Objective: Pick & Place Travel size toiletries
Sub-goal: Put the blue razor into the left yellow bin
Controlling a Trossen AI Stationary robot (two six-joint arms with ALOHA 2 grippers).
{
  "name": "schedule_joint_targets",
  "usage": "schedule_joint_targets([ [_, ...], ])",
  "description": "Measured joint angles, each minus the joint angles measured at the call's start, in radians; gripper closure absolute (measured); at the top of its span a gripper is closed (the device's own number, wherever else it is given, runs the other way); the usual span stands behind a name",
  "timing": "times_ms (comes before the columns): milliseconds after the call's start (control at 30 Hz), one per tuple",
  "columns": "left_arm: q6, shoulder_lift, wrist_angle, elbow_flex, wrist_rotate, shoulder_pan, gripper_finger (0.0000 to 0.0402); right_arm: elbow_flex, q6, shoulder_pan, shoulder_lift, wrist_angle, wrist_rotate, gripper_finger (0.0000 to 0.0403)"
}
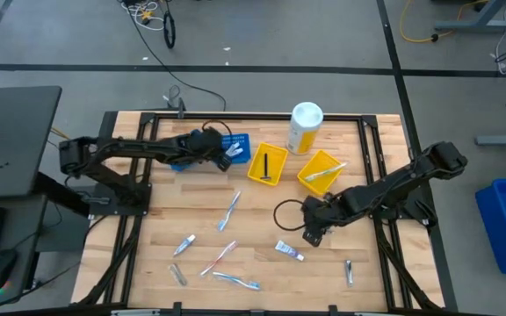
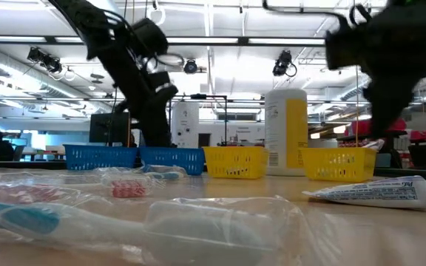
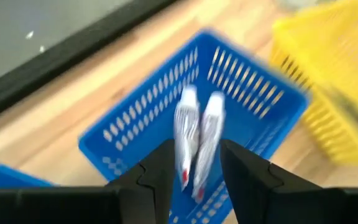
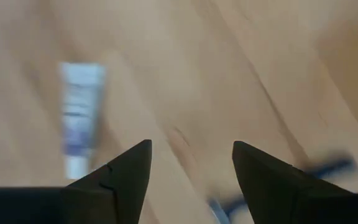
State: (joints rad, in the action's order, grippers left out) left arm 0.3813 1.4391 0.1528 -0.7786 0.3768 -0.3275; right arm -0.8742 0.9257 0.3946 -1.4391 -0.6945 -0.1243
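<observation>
My left gripper (image 1: 224, 156) (image 3: 194, 165) hovers open over a blue tray (image 1: 241, 143) (image 3: 135, 118). Two white tubes (image 3: 197, 130) lie side by side on that tray's floor, below the gap between the fingers. My right gripper (image 1: 310, 234) (image 4: 191, 158) is open above the bare wood, with a white tube (image 1: 290, 251) (image 4: 79, 118) lying flat just beyond it. More toiletries lie on the near half of the table: a pale toothbrush (image 1: 231, 211), a pink toothbrush (image 1: 220, 257), a blue toothbrush (image 1: 235, 281), and small tubes (image 1: 184, 245) (image 1: 177, 275).
Two yellow trays (image 1: 268, 165) (image 1: 321, 172) and a tall white bottle with a yellow label and a white cap (image 1: 306, 127) stand beside the blue tray. A second blue tray (image 3: 5, 177) sits under the left arm. A black cable loop (image 1: 286, 212) lies by the right gripper. A small item (image 1: 348, 270) lies near the table's near right corner.
</observation>
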Motion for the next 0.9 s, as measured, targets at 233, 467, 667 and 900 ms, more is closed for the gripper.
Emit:
schedule_joint_targets([
  [233, -0.003, -0.128, -0.013, -0.005, 0.000, 0.036, 0.0278, 0.007, 0.343, 0.000, 0.000, -0.195, -0.005, 0.0158],
  [467, -0.029, -0.193, -0.035, -0.005, 0.000, 0.113, 0.0285, 0.121, 0.586, 0.000, 0.000, -0.137, -0.029, 0.0158],
  [667, -0.087, -0.196, -0.112, -0.005, -0.001, 0.157, 0.0286, 0.229, 0.659, -0.003, -0.001, -0.019, -0.029, 0.0184],
  [900, -0.086, -0.196, -0.115, -0.005, 0.000, 0.158, 0.0286, 0.261, 0.664, -0.003, 0.003, 0.010, -0.038, 0.0236],
])
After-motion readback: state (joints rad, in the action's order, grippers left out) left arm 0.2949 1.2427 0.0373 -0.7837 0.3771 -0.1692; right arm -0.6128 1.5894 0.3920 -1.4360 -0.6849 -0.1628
